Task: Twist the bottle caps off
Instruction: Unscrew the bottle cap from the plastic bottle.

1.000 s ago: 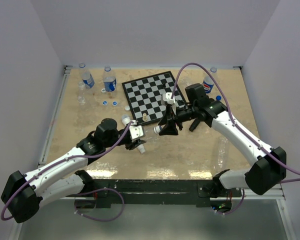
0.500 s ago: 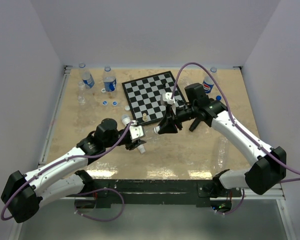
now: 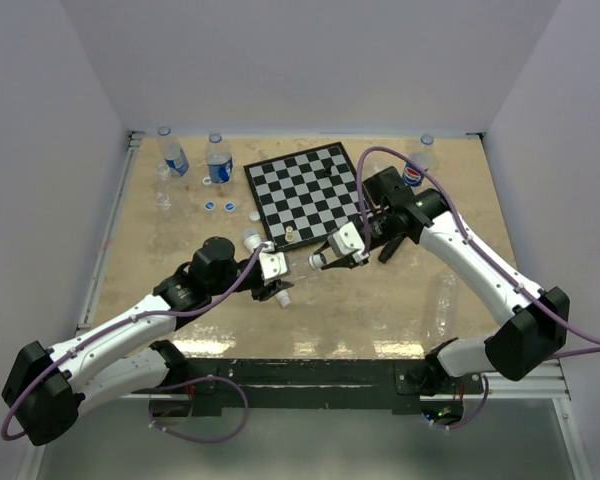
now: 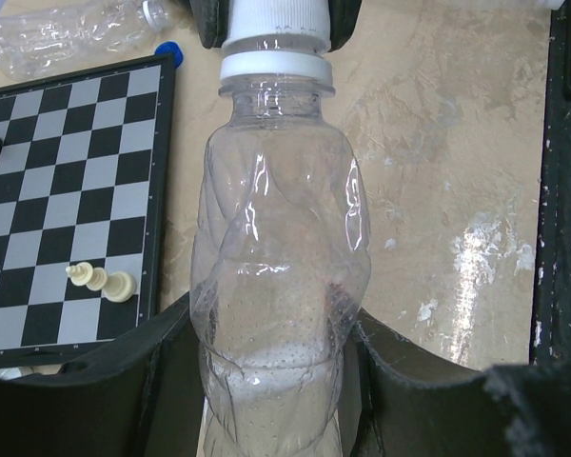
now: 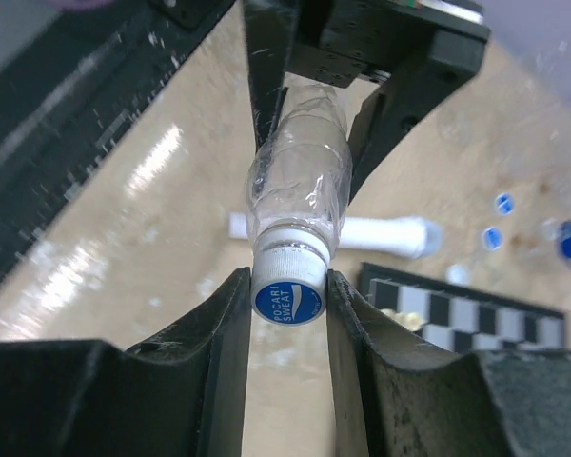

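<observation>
we see the clear bottle (image 4: 276, 248) lifted off the table (image 3: 380, 310), lying roughly level in the air just past the 6 o'clock edge of the chessboard (image 3: 305, 190) in the overhead view. the left gripper (image 4: 271, 376) comes in from about 8 o'clock and is clenched around the lower body, its black fingers pressed into the thin plastic on both sides. we take that as the anchor: the body has to stay put while the top is turned.

the right gripper (image 5: 288, 314) reaches in from about 2 o'clock, straight along the bottle's axis, and is clamped on the cap (image 5: 287, 297). its two fingers squeeze the ribbed white rim at 3 and 9 o'clock, with the blue printed face looking into the wrist camera. lining the wrist up with the neck lets a simple roll of the wrist do the unscrewing.

the cap is still seated on the neck ring, so we judge the loosening is only about to begin or barely begun.

other bottles (image 3: 218, 160) stand at the table's 11 o'clock, with loose blue caps (image 3: 210, 206) just in front of them. one more, with a round logo (image 3: 416, 168), is at 1 o'clock. the soft wall could twist or buckle if the grip on the body slips.
</observation>
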Tool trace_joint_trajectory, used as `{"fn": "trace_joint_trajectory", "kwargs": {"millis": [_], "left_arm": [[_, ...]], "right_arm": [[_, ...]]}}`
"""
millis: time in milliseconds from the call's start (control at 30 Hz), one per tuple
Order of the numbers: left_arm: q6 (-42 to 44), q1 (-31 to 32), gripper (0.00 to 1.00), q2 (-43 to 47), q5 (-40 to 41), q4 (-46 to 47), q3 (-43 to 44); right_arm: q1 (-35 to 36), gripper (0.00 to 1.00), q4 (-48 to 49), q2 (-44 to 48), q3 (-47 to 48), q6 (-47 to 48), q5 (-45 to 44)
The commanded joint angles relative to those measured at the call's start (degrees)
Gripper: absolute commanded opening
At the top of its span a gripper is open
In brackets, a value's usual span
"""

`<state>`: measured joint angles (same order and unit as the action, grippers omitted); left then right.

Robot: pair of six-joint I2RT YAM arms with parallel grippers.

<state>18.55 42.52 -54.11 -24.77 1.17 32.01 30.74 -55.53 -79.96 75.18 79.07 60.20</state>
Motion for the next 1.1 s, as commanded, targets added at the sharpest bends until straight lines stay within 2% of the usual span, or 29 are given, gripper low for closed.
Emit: {"fn": "trace_joint_trajectory", "kwargs": {"millis": [0,67,167,300,433,533,600,767,867,967,1000,1067], "left_arm": [[-0.18,-0.34,0.05,0.58,0.52,1.2,1.21],[-0.09,-0.34,0.04,0.58,0.52,1.2,1.21],[-0.18,-0.25,0.04,0.58,0.34,1.2,1.3],[-0.09,-0.25,0.04,0.67,0.52,1.2,1.21],[-0.09,-0.25,0.04,0.67,0.43,1.2,1.3],[0.0,-0.25,0.04,0.49,0.25,1.2,1.39],[-0.09,-0.25,0.04,0.41,0.25,1.2,1.39],[-0.09,-0.25,0.04,0.32,0.43,1.2,1.3],[-0.09,-0.25,0.04,0.41,0.43,1.2,1.21],[-0.18,-0.25,0.05,0.41,0.25,1.29,1.3],[-0.18,-0.25,0.04,0.23,0.08,1.38,1.3],[-0.26,-0.25,0.04,-0.03,-0.19,1.38,1.39]], "right_arm": [[0.02,0.0,-8.46,2.0,1.9,32.25,-4.99],[0.02,0.0,-8.63,1.39,2.69,38.51,-9.29],[0.02,0.0,-9.07,0.42,4.36,41.6,-10.99],[0.02,0.11,-8.99,0.42,3.93,39.42,-8.09],[-0.15,0.38,-8.98,1.56,2.08,35.29,-5.98],[-1.12,0.54,-8.81,2.35,1.29,30.46,-1.95],[-1.65,0.62,-6.89,3.14,0.85,25.2,0.17],[-2.18,0.68,-0.65,5.6,-1.17,10.27,1.67],[-2.18,0.73,6.11,7.45,-2.22,-7.98,2.2],[-2.18,0.76,19.44,9.03,-3.54,-38.72,-1.57],[-2.18,0.77,20.19,9.12,-3.72,-44.73,-2.02],[-2.18,0.77,17.83,8.6,-3.28,-47.24,-2.02]]}}
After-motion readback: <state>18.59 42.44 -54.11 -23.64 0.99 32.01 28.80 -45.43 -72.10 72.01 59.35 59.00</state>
